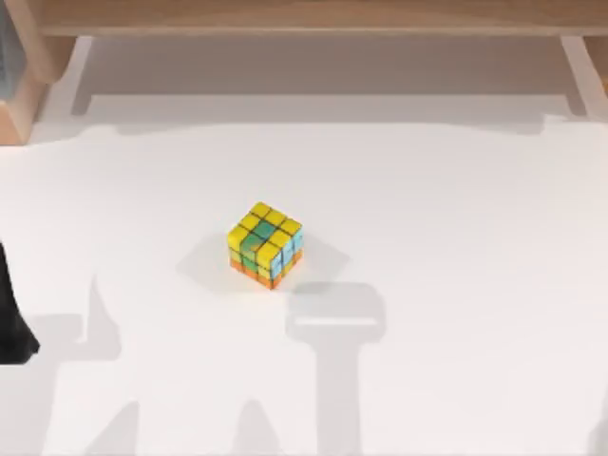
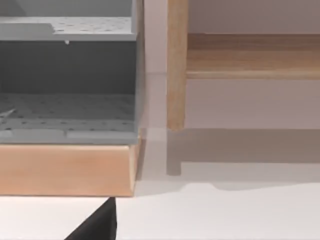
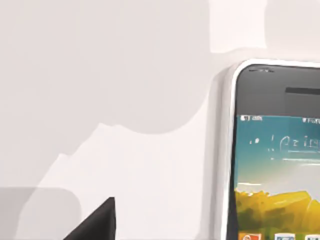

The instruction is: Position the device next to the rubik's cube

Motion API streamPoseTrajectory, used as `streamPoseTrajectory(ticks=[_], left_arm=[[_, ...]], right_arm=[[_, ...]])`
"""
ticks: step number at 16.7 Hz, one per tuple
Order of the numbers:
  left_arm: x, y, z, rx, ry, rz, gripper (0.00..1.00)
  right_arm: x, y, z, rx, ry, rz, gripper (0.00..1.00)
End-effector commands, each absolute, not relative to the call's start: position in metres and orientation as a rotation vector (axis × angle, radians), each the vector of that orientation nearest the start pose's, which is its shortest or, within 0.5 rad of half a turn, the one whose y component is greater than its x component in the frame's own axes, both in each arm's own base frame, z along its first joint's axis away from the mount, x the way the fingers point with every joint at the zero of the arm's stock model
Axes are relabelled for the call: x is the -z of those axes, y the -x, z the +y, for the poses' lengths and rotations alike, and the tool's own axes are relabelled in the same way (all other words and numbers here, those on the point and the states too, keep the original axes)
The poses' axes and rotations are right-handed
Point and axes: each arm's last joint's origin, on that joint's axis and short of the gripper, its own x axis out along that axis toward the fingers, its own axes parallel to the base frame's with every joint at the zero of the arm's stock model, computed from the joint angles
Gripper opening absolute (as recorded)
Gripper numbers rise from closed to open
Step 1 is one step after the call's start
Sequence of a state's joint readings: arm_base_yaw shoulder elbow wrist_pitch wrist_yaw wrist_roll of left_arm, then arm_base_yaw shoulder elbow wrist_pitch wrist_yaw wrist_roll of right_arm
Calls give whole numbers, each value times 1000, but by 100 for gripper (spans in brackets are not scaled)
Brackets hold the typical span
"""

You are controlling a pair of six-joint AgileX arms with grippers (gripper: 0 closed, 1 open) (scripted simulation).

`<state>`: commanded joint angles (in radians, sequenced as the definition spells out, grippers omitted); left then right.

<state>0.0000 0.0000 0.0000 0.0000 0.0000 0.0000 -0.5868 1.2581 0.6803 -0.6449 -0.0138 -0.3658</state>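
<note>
At the table's far left edge in the top view, a dark piece of your left arm (image 1: 11, 323) sits parked; its wrist camera looks at a wooden shelf unit (image 2: 65, 170) with grey pegboard trays, and you cannot tell whether that gripper is apart or together. Leave it there.

Moving right, the rubik's cube (image 1: 265, 244) stands on the white table (image 1: 456, 218) a little left of centre, yellow face up, turned corner-on to you, with open surface on every side.

Further right comes your working side. The device (image 3: 275, 165) lies flat on the table under the right wrist camera, screen up and lit, its white frame and top end in sight. Only a dark tip of the right gripper shows there, so its fingers cannot be judged. The phone probably lies toward the right or near side, though the overhead view doesn't confirm it.

To do this well, centre over the phone's narrow width, close across its long edges, lift low, and set it just beside the cube without nudging it.
</note>
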Motion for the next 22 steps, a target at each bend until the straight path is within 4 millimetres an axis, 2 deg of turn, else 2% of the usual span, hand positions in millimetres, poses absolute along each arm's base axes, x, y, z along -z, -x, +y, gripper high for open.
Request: streamPoseTrajectory(ticks=[4, 7, 14, 20, 22], left_arm=[[-160, -106, -1, 0, 0, 0, 100], [-160, -106, -1, 0, 0, 0, 100], [-160, -106, -1, 0, 0, 0, 100], [-160, -106, -1, 0, 0, 0, 100], [-160, -106, -1, 0, 0, 0, 100]], right_arm=[[-156, -189, -158, 242, -165, 1453, 100], [-146, -191, -174, 221, -220, 1527, 100], [-143, -191, -176, 215, -228, 1539, 100], [-109, -192, -177, 218, -228, 1536, 100], [-105, -191, -177, 217, -230, 1539, 100]])
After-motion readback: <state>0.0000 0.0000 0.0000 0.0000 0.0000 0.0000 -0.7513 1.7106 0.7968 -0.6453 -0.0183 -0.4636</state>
